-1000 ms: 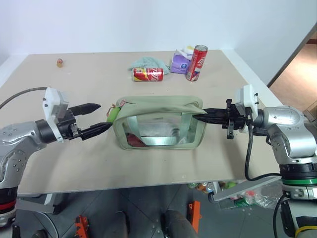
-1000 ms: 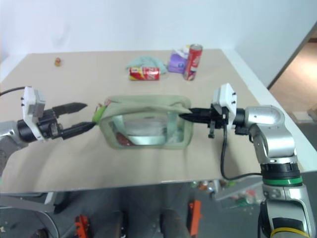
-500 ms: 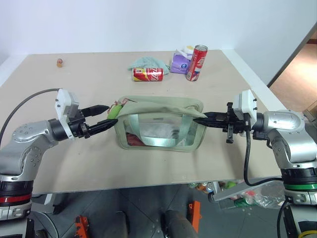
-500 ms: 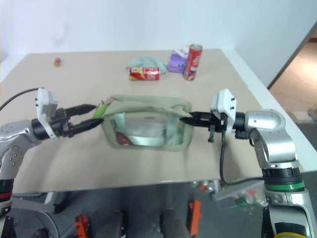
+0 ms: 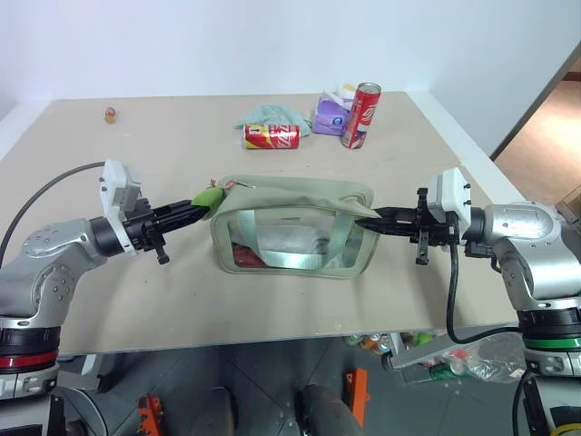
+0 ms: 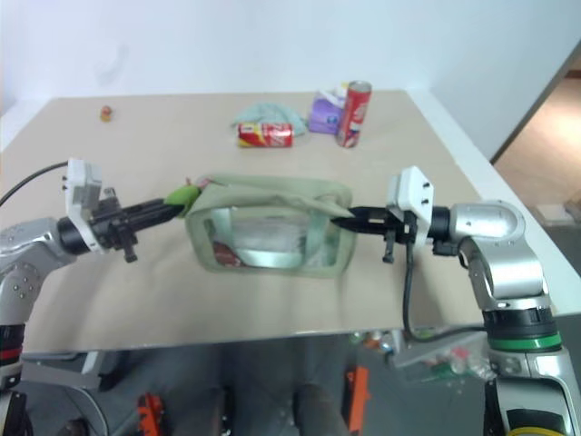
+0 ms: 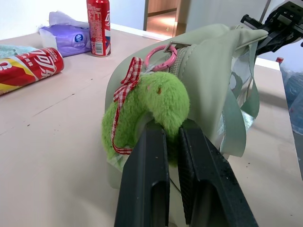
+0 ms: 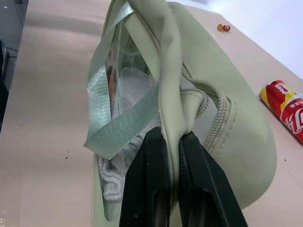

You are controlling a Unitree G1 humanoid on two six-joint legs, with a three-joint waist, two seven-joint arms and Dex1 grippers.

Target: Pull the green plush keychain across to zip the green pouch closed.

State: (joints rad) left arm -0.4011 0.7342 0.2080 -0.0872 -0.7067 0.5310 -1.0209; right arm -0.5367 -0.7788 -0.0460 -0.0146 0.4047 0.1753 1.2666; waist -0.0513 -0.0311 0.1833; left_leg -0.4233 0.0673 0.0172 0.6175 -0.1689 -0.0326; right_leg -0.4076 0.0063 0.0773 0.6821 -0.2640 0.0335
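left gripper [image 7: 165, 130] clamped on green plush keychain [image 7: 147, 111], right gripper [image 8: 171, 137] pinching green pouch [image 8: 213, 123], zipper half hidden

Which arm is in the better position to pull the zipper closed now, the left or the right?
The left. Its gripper is shut on the green plush keychain at the zipper, while the right gripper pinches the far end of the green pouch, bracing it.

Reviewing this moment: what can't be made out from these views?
- Contents of the green pouch: both eye views, blurred behind the clear window.
- Zipper slider: left wrist view, hidden behind the green plush keychain.
- Small object at the table's far corner: too small to identify.
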